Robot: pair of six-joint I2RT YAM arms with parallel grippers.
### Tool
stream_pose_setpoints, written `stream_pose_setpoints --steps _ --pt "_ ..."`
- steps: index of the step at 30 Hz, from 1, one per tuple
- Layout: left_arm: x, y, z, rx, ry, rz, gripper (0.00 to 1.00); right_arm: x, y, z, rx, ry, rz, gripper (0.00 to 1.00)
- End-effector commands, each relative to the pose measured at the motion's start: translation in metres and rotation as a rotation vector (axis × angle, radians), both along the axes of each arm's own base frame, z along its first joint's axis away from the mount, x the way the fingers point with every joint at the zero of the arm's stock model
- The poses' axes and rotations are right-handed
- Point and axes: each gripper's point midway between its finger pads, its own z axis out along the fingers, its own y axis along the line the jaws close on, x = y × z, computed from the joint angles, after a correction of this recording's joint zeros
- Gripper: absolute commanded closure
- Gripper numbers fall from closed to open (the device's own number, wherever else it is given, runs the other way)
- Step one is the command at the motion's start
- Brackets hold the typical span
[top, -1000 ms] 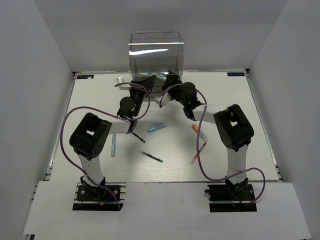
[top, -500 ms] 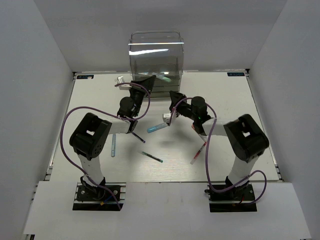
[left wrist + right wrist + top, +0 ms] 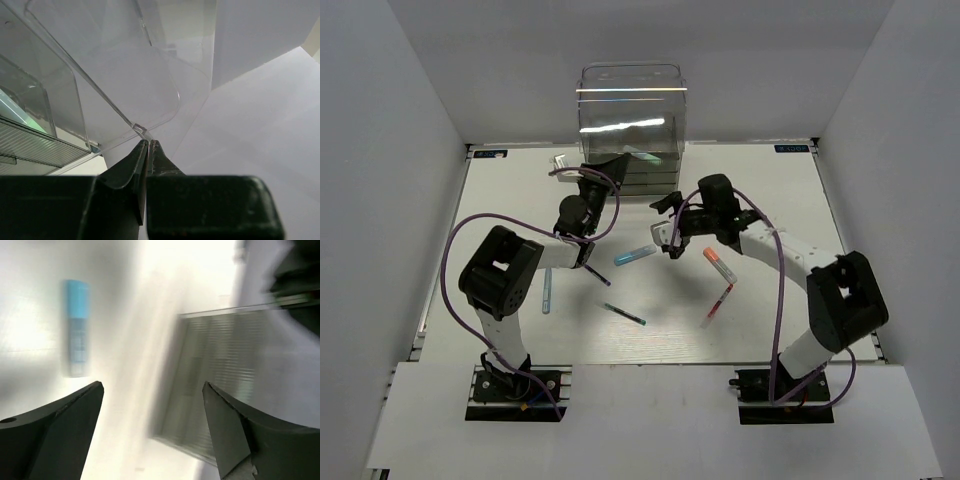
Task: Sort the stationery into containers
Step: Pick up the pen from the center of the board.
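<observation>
The clear drawer cabinet [image 3: 630, 115] stands at the back of the table. My left gripper [image 3: 609, 164] is shut on the edge of its raised clear lid, its tips [image 3: 148, 143] pressed together; a mint green pen [image 3: 12, 106] lies in a drawer behind. My right gripper [image 3: 666, 228] hangs open and empty over the table before the cabinet, beside the light blue marker [image 3: 634, 255] [image 3: 76, 327]. In the blurred right wrist view its gap [image 3: 152, 395] frames a ribbed grey drawer [image 3: 225, 385]. An orange marker [image 3: 718, 264], a red pen [image 3: 718, 300], a teal pen [image 3: 624, 314], a dark purple pen [image 3: 596, 273] and a light blue pen [image 3: 547, 290] lie loose.
The small pale camera mount on my left gripper is at the back left beside the cabinet. White walls enclose the table [image 3: 790, 200] on three sides. Purple cables loop from both arms over the table.
My right arm has drawn back from the cabinet front towards the light blue marker, and its jaws now stand wide. The left gripper has not moved.
</observation>
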Motion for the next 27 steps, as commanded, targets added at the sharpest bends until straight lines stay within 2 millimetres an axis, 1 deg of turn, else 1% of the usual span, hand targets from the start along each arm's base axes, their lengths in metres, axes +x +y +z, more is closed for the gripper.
stream_pose_setpoints --steps 1,2,3,4,5,7,8,10,11,13,14,15,16,17,18,19,21,22,23,24,25,26,27 --pt "-0.035 0.027 0.088 -0.156 -0.283 0.024 0.95 -0.048 -0.014 -0.044 -0.154 0.349 0.071 0.14" --pt "-0.035 0.027 0.088 -0.156 -0.283 0.024 0.95 -0.049 -0.016 -0.053 -0.181 0.418 0.057 0.16" --pt "-0.035 0.027 0.088 -0.156 -0.283 0.024 0.95 -0.044 -0.014 -0.048 -0.185 0.422 0.050 0.18" --pt "-0.035 0.027 0.088 -0.156 -0.283 0.024 0.95 -0.048 -0.018 -0.053 -0.213 0.466 0.039 0.24" --pt "-0.035 0.027 0.088 -0.156 -0.283 0.024 0.95 -0.049 -0.019 -0.059 -0.232 0.492 0.037 0.27" --pt "-0.035 0.027 0.088 -0.156 -0.283 0.024 0.95 -0.050 -0.026 -0.065 -0.283 0.525 0.032 0.34" --pt "-0.035 0.027 0.092 -0.160 -0.291 0.024 0.95 -0.049 -0.029 -0.066 -0.290 0.543 0.018 0.39" --pt "-0.035 0.027 0.092 -0.161 -0.291 0.024 0.95 -0.048 -0.032 -0.064 -0.300 0.554 -0.007 0.42" --pt "-0.035 0.027 0.092 -0.161 -0.291 0.024 0.95 -0.046 -0.035 -0.064 -0.296 0.580 -0.036 0.45" --pt "-0.035 0.027 0.092 -0.161 -0.291 0.024 0.95 -0.048 -0.041 -0.065 -0.319 0.592 -0.073 0.48" --pt "-0.035 0.027 0.092 -0.161 -0.291 0.024 0.95 -0.050 -0.045 -0.067 -0.317 0.630 -0.119 0.48" --pt "-0.035 0.027 0.092 -0.161 -0.291 0.024 0.95 -0.048 -0.048 -0.061 -0.311 0.617 -0.148 0.48" --pt "-0.035 0.027 0.092 -0.161 -0.291 0.024 0.95 -0.044 -0.052 -0.068 -0.309 0.600 -0.191 0.48" --pt "-0.035 0.027 0.092 -0.161 -0.291 0.024 0.95 -0.043 -0.057 -0.068 -0.297 0.646 -0.277 0.48" --pt "-0.035 0.027 0.092 -0.161 -0.291 0.024 0.95 -0.043 -0.059 -0.055 -0.268 0.623 -0.304 0.48" --pt "-0.035 0.027 0.092 -0.161 -0.291 0.024 0.95 -0.045 -0.065 -0.064 -0.254 0.672 -0.381 0.46" --pt "-0.035 0.027 0.092 -0.161 -0.291 0.024 0.95 -0.043 -0.072 -0.054 -0.224 0.666 -0.457 0.42" --pt "-0.037 0.027 0.094 -0.172 -0.297 0.019 0.95 -0.047 -0.081 -0.062 -0.226 0.728 -0.546 0.42" --pt "-0.037 0.027 0.094 -0.172 -0.297 0.019 0.95 -0.047 -0.084 -0.058 -0.214 0.734 -0.580 0.41" --pt "-0.034 0.026 0.090 -0.168 -0.289 0.019 0.95 -0.048 -0.088 -0.061 -0.210 0.750 -0.613 0.38" --pt "-0.034 0.026 0.090 -0.168 -0.289 0.019 0.95 -0.050 -0.093 -0.061 -0.180 0.788 -0.699 0.36" --pt "-0.034 0.026 0.090 -0.168 -0.289 0.019 0.95 -0.049 -0.102 -0.063 -0.167 0.796 -0.774 0.34" --pt "-0.034 0.026 0.090 -0.168 -0.289 0.019 0.95 -0.045 -0.105 -0.065 -0.166 0.776 -0.796 0.32"
